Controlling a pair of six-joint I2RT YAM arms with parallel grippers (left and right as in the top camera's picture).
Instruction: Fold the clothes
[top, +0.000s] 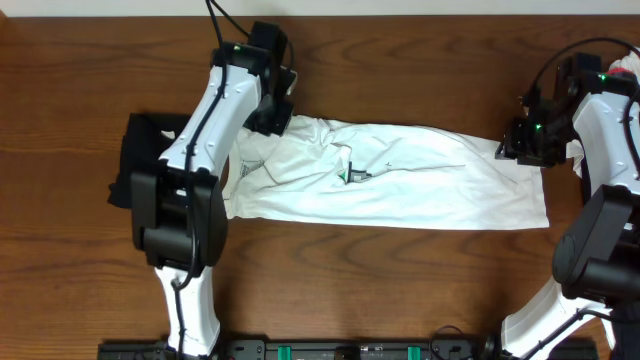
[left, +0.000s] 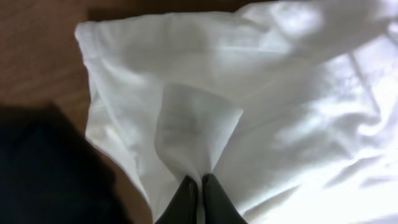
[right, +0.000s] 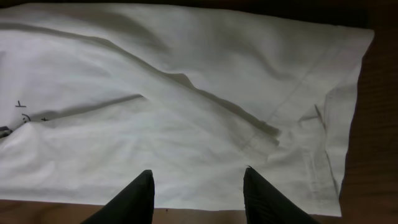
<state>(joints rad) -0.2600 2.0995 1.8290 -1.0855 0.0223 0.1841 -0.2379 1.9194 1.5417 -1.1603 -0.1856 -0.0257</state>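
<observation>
Two sets of fingers are mine, one at each end of the white T-shirt (top: 400, 185), which lies as a long band from left to right across the middle of the table (top: 400, 60). My left gripper (left: 199, 193) is pressed shut on a pinch of the shirt's cloth at its far left corner, and a small fold stands up from between the tips. My right gripper (right: 199, 177) hangs with its fingers well apart and nothing between them, over the shirt's right end just inside the hem.

The near edge runs fairly straight. The far edge is rumpled towards the left, where the cloth bunches under my left arm. A black garment (top: 145, 150) lies just beside that left end; I cannot tell whether they touch. Bare wood shows all along the far side and along the near side between my two arms.
</observation>
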